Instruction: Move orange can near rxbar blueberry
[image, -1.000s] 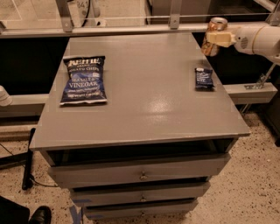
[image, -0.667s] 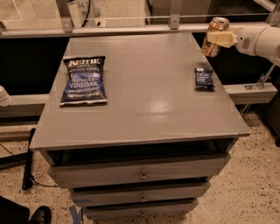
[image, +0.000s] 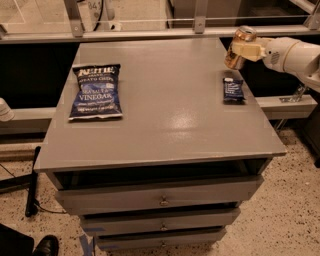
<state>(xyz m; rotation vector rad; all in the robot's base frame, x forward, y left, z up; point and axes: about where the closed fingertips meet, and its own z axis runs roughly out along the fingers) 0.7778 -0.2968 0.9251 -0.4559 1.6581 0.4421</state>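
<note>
The orange can (image: 239, 44) is orange-gold with a silver top and is held tilted above the table's far right edge. My gripper (image: 245, 49) reaches in from the right on a white arm and is shut on the can. The rxbar blueberry (image: 233, 90), a small flat dark-blue bar with pale print, lies on the grey table (image: 165, 125) near its right edge, a short way in front of and below the can.
A large blue chip bag (image: 96, 91) lies on the table's left side. Drawers (image: 160, 197) stack under the tabletop. A metal rail (image: 150, 34) runs behind the table. A shoe (image: 46, 245) shows at the bottom left on the floor.
The gripper with the can has barely moved; it sits about where it was. The bar and the chip bag have not moved.
</note>
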